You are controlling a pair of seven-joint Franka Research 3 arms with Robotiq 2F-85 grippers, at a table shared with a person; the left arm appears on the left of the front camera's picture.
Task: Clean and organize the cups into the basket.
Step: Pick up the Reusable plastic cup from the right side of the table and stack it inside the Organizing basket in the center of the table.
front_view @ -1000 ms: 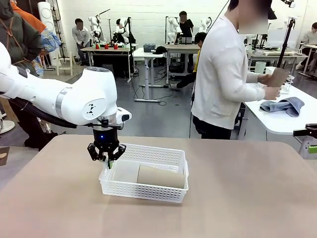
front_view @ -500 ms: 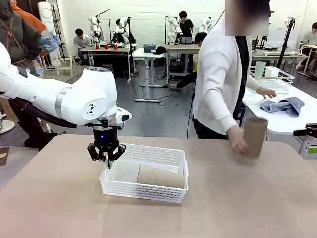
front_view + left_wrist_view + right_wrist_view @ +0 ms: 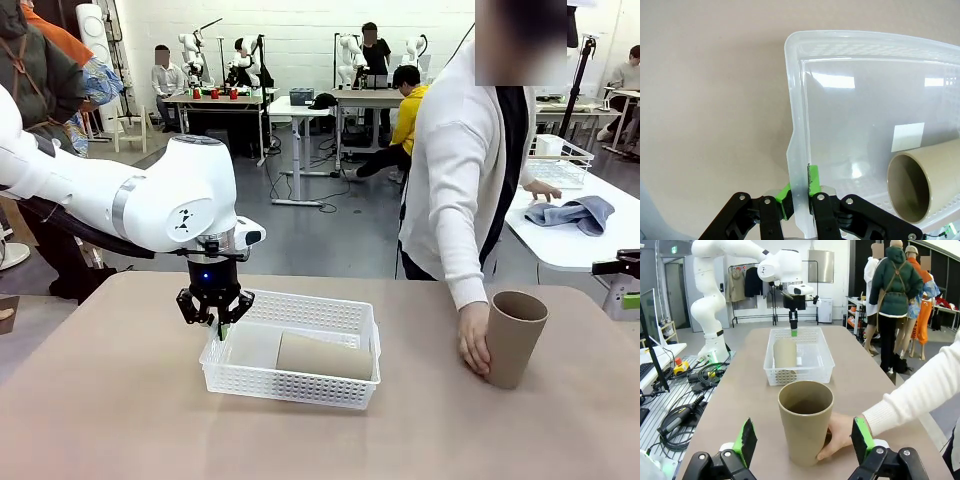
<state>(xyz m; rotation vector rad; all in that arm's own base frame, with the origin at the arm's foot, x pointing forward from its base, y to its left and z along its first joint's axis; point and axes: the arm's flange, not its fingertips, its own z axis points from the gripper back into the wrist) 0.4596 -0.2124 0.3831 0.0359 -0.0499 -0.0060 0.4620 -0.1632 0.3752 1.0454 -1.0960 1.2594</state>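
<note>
Left gripper is pinched onto the short end wall of the basket, one pad inside and one outside. A tan cup lies on its side in there, with bare floor beside it. Right gripper is spread wide and holds nothing. The second tan cup stands upright ahead of it, with a person's hand cupping its base. There's plenty of bare table between that cup and the basket.

Tan table, blue-grey cloth on white side table, wire basket nearby
</note>
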